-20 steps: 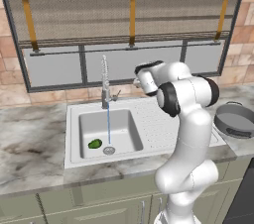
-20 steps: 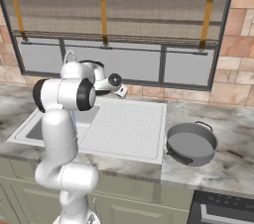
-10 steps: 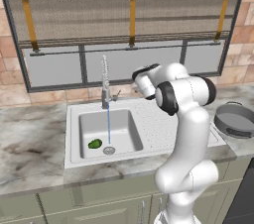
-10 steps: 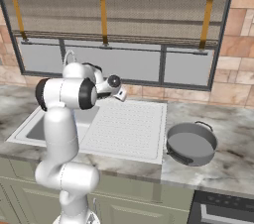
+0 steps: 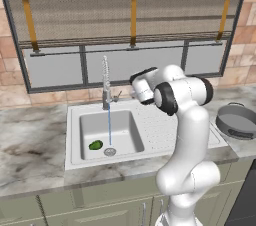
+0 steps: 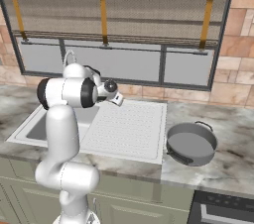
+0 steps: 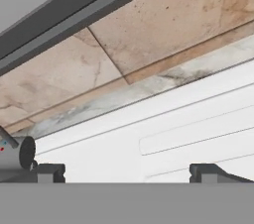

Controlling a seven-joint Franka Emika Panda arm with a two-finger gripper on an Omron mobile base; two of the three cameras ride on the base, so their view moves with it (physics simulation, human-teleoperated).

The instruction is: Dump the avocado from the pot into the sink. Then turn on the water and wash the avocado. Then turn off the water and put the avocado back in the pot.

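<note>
The avocado (image 5: pixel 95 145), a small dark green lump, lies at the front left of the sink (image 5: pixel 75 120) basin, beside the drain. A thin stream of water (image 5: pixel 109 126) falls from the faucet (image 5: pixel 105 82) into the basin. My gripper (image 5: pixel 136 87) hovers above the sink's back edge, just right of the faucet's lever (image 5: pixel 117 96). In the hand view the gripper (image 7: pixel 129 173) stands open with nothing between its fingertips, and the lever's grey end (image 7: pixel 17 153) shows at the left. The grey pot (image 6: pixel 191 143) sits on the counter right of the drainboard.
A ridged, dotted drainboard (image 6: pixel 126 126) fills the sink's right half. Behind the sink run a brick backsplash (image 7: pixel 163 29) and a window with a blind. Marble counter (image 5: pixel 30 145) extends to the left of the sink, and a stove edge (image 6: pixel 223 208) lies to the right.
The hand has dropped a little and shifted left toward the faucet's lever. Water runs throughout, and the avocado and pot have not moved.
</note>
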